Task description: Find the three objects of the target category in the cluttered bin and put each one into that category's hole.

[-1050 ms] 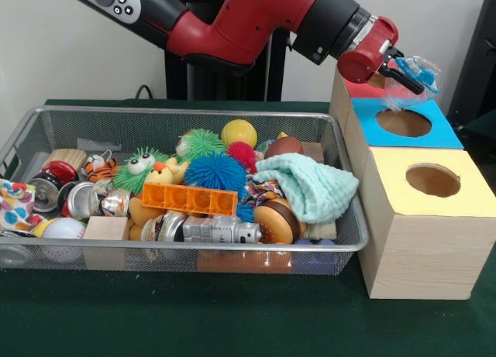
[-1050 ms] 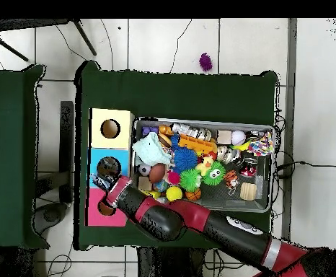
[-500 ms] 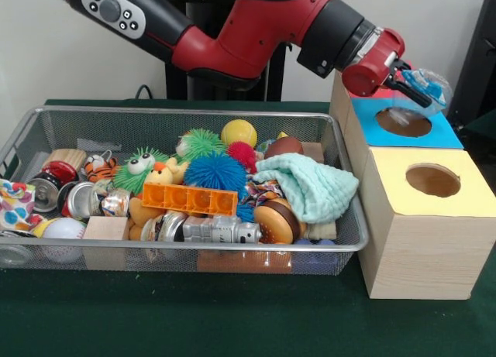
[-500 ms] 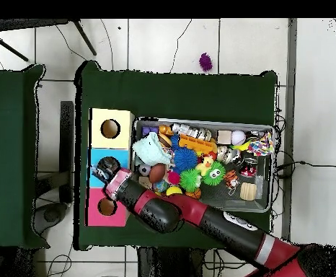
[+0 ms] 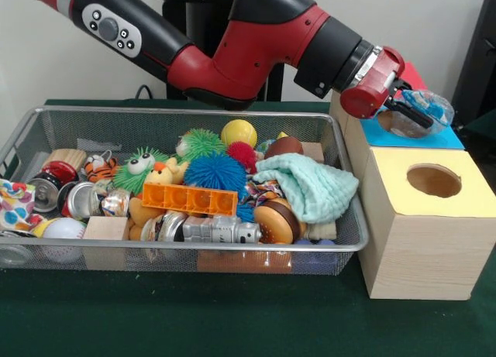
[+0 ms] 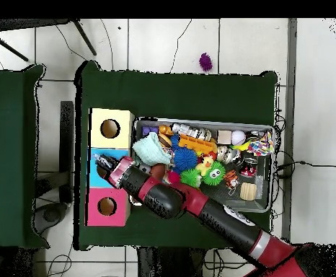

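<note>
Carrying a clear plastic object [image 5: 425,109] with blue inside, I am keeping my gripper [image 5: 415,113] closed on it, above the hole of the blue box [image 5: 442,138]. I judge the delivery step is in hand; next I am needing to open and drop it. Its long axis seems tilted down to the hole, but I cannot tell exactly.

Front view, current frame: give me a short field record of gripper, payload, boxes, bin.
gripper: over the blue-topped box, shut on the clear blue plastic item
payload: clear blue plastic item, held above the blue box's hole
blue-topped box: middle of three
yellow-topped box: nearest the camera, hole uncovered
pink-topped box: hole uncovered
bin: wire mesh, full of toys, cans, a mint cloth
</note>
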Motion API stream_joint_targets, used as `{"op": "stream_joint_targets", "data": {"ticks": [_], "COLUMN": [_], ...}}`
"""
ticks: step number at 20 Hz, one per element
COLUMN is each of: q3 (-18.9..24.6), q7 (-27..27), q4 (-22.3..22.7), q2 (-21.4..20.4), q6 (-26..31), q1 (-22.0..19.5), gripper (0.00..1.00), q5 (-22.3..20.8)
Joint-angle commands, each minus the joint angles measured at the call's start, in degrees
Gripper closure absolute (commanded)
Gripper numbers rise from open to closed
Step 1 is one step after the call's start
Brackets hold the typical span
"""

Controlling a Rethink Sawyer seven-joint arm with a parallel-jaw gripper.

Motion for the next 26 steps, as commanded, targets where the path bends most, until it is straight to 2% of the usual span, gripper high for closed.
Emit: {"op": "stream_joint_targets", "data": {"ticks": [1, 6, 11, 17, 26], "q3": [-1.5, -3.2, -3.3, -6.0, -7.0], "q7": [3.0, 4.1, 2.7, 1.7, 1.9], "q4": [-13.6, -13.6, -13.4, -13.6, -14.5], "q2": [0.6, -0.8, -0.5, -3.6, -3.4], "q6": [6.2, 7.8, 9.9, 18.3, 21.1], "q1": [0.5, 1.1, 0.2, 1.5, 1.7], "gripper": [1.00, 1.00, 1.00, 1.00, 1.00], "q5": [-1.2, 0.2, 0.5, 4.6, 4.6]}}
